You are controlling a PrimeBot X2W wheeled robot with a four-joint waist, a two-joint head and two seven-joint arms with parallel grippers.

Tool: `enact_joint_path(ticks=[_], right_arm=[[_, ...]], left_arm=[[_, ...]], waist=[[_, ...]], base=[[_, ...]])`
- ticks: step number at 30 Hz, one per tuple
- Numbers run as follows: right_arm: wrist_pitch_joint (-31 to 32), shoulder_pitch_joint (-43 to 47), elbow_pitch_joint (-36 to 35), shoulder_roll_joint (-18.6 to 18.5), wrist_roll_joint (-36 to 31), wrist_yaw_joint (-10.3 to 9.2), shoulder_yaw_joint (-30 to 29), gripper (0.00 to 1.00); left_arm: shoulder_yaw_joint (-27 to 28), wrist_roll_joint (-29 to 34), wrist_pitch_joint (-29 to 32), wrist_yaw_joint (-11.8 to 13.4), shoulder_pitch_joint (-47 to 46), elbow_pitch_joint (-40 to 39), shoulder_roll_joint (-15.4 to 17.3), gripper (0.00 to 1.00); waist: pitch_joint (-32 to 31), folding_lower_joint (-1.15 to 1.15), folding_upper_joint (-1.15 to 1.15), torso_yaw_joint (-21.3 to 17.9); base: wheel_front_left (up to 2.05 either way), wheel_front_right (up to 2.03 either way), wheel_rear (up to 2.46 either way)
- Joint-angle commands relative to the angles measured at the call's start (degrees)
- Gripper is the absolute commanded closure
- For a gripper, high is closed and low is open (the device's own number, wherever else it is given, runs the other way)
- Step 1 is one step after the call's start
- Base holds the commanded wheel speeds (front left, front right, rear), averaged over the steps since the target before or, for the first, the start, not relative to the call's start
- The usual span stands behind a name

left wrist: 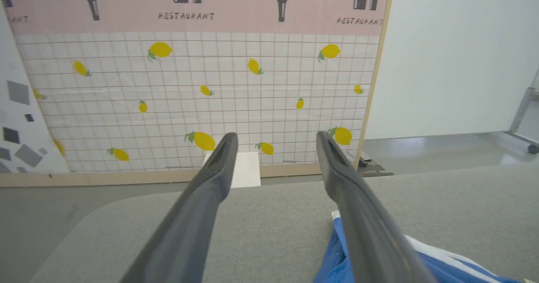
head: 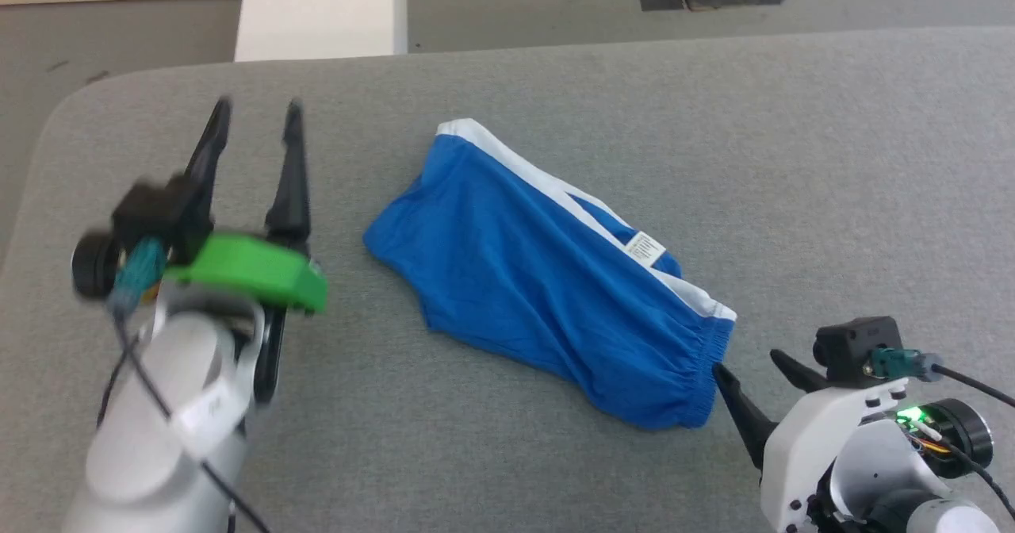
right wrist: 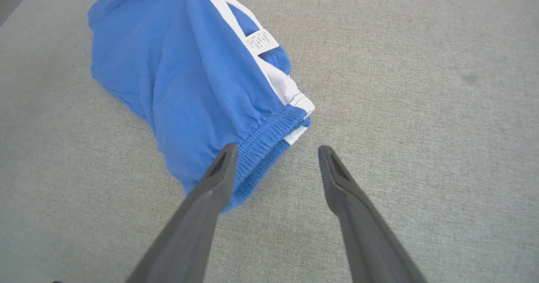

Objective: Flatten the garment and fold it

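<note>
The blue shorts [head: 523, 271] lie folded over in the middle of the grey table [head: 833, 160], white stripe [head: 515, 164] along the far side, the small white label [head: 644, 248] showing, the gathered waistband [head: 706, 366] toward the near right. My left gripper [head: 258, 109] hovers open to the left of the shorts, nothing between its fingers. My right gripper [head: 745, 362] is open just off the waistband [right wrist: 269, 137]; in the right wrist view its left fingertip [right wrist: 225, 161] overlaps the elastic edge. A blue corner of the shorts [left wrist: 337, 262] peeks out beside my left gripper's right finger [left wrist: 358, 215].
The table's rounded far-left corner [head: 71, 113] borders grey floor. A white post [head: 321, 9] stands behind the table. The left wrist view looks at a lemon-patterned wall panel [left wrist: 202, 97] and a white wall [left wrist: 454, 55] beyond the table.
</note>
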Motion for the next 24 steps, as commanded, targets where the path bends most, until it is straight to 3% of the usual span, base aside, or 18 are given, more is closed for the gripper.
enact_joint_path(ticks=[1, 8, 10, 22, 23, 24], right_arm=[[0.66, 0.36, 0.67, 0.40, -0.82, -0.08, -0.17, 0.00], [1.56, -1.18, 6.51, 0.59, -0.37, -0.08, -1.95, 0.00], [1.02, -2.55, 11.62, 0.60, -0.47, -0.08, -3.17, 0.00], [-0.89, -7.81, 26.47, 0.60, -1.04, -0.08, -3.18, 0.00], [-0.54, -7.98, 27.26, 0.60, -0.94, -0.08, -2.90, 0.20], [-0.30, -8.18, 27.92, 0.60, -0.99, -0.08, -2.43, 1.00]], left_arm=[[1.43, 0.15, -0.24, 1.60, 4.69, -2.95, 0.23, 0.00], [5.40, 0.33, -0.25, 5.47, 19.75, -13.98, -1.39, 0.00], [6.29, 0.29, -0.25, 6.06, 23.89, -16.79, -1.85, 0.00], [5.65, 1.30, -0.26, 4.83, 26.06, -17.35, -3.24, 0.00], [5.63, 1.42, -0.26, 4.77, 26.08, -17.26, -3.32, 0.00], [5.60, 1.52, -0.26, 4.72, 26.13, -17.16, -3.42, 0.00]], waist=[[-1.45, 0.00, 0.00, 1.85], [-1.78, 0.00, 0.00, 5.87], [-1.31, 0.00, 0.00, 7.82], [0.17, 0.00, 0.00, 9.33], [0.12, 0.00, 0.00, 9.28], [0.04, 0.00, 0.00, 9.20]], base=[[0.00, 0.00, 0.00], [0.00, 0.00, 0.00], [0.00, 0.00, 0.00], [0.00, 0.00, 0.00], [0.00, 0.00, 0.00], [0.00, 0.00, 0.00]])
